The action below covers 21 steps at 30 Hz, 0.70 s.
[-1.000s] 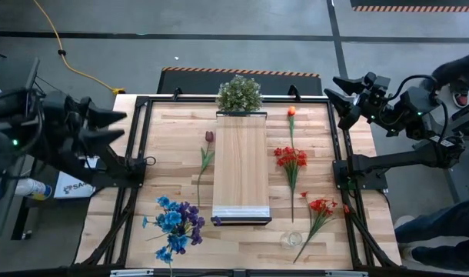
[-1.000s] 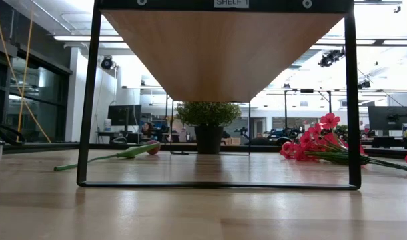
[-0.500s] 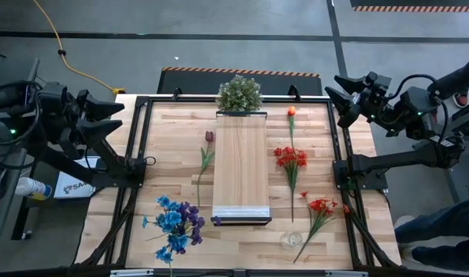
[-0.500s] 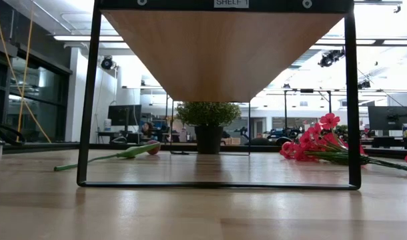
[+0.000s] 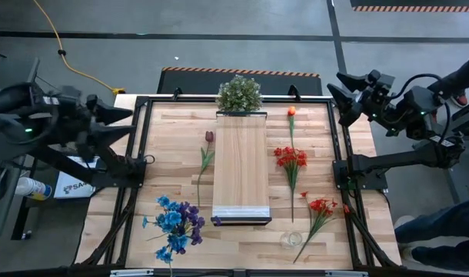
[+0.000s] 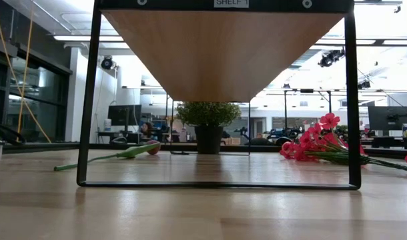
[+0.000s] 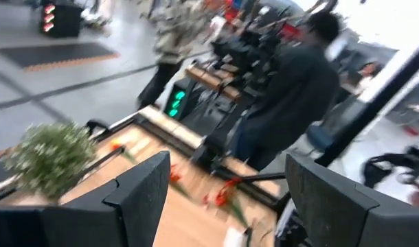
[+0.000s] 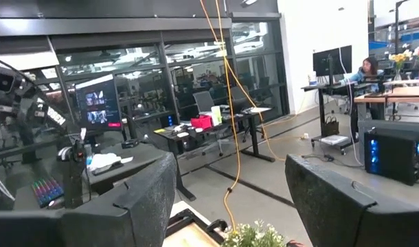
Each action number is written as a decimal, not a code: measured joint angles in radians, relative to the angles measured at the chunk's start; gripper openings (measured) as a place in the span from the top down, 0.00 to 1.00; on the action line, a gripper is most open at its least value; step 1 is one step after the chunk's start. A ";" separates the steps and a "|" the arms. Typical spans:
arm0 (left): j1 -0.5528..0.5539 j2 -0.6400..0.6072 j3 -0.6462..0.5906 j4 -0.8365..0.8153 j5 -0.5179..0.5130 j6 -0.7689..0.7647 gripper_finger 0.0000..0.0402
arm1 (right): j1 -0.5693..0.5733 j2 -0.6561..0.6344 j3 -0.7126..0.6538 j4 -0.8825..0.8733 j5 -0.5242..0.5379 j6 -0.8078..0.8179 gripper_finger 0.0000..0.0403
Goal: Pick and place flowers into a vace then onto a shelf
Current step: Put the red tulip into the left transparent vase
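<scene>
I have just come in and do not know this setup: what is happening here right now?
Nothing is being handled yet. The left claw and the right claw are both open and empty, one at each side edge of the table. The flowers lie flat around the raised shelf, and the small glass vase is empty.
</scene>
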 joint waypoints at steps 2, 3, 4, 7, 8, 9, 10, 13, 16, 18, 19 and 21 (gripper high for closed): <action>0.102 0.011 0.000 0.001 0.084 0.001 0.21 | 0.000 0.000 0.000 0.003 0.005 0.000 0.35; 0.160 0.017 0.000 0.001 0.130 0.006 0.21 | 0.000 0.000 0.000 0.002 0.005 0.000 0.35; 0.213 0.024 0.000 0.001 0.174 0.014 0.21 | 0.000 0.000 0.000 0.002 0.005 -0.001 0.35; 0.371 0.043 0.000 0.001 0.299 0.032 0.21 | 0.000 0.000 0.000 0.002 0.005 -0.001 0.35; 0.419 0.049 0.000 0.001 0.346 0.037 0.21 | 0.000 0.000 0.000 0.002 0.005 -0.001 0.35; 0.467 0.055 0.000 0.001 0.390 0.045 0.21 | 0.000 0.000 0.000 0.002 0.005 -0.001 0.35; 0.516 0.063 0.000 0.000 0.432 0.054 0.21 | 0.000 0.000 0.000 0.002 0.005 -0.001 0.35; 0.664 0.081 0.000 -0.003 0.550 0.074 0.21 | 0.000 0.000 0.000 0.001 -0.005 -0.001 0.35; 0.799 0.099 0.000 -0.003 0.651 0.123 0.21 | 0.000 0.000 0.000 0.001 -0.016 -0.001 0.35; 0.878 0.115 0.000 -0.003 0.726 0.145 0.21 | 0.000 0.000 0.000 0.001 -0.018 -0.001 0.35; 0.917 0.126 0.000 -0.003 0.762 0.161 0.21 | 0.000 0.000 0.000 -0.001 -0.018 -0.001 0.35; 0.989 0.152 0.000 -0.002 0.835 0.196 0.21 | 0.000 0.000 0.000 -0.005 -0.018 -0.001 0.35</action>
